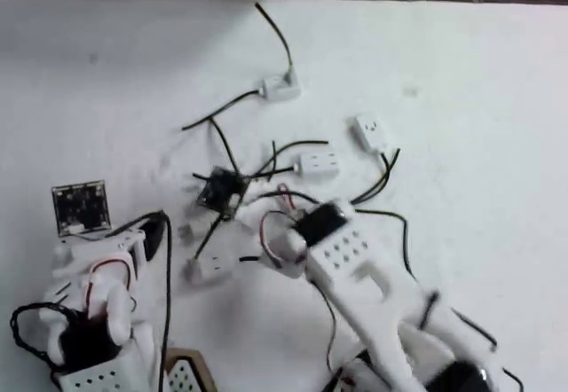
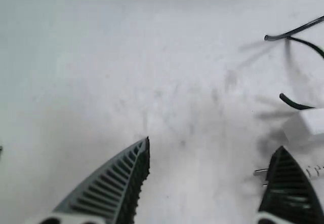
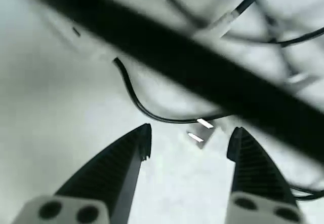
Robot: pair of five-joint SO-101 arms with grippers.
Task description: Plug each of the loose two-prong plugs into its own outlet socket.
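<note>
Over the plain white matte desk (image 1: 479, 82), near its middle, is the right arm's small black square circuit board (image 1: 217, 190). A tan wooden corner (image 1: 200, 370) shows at the near edge.

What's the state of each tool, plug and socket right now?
left tool: open, empty, over bare table.
right tool: open, a plug's prongs between its fingers, not clamped.
far-right socket: slots showing, nothing plugged in.
near plug: loose on the table, unplugged.

Bright, even light, faint soft shadows
</note>
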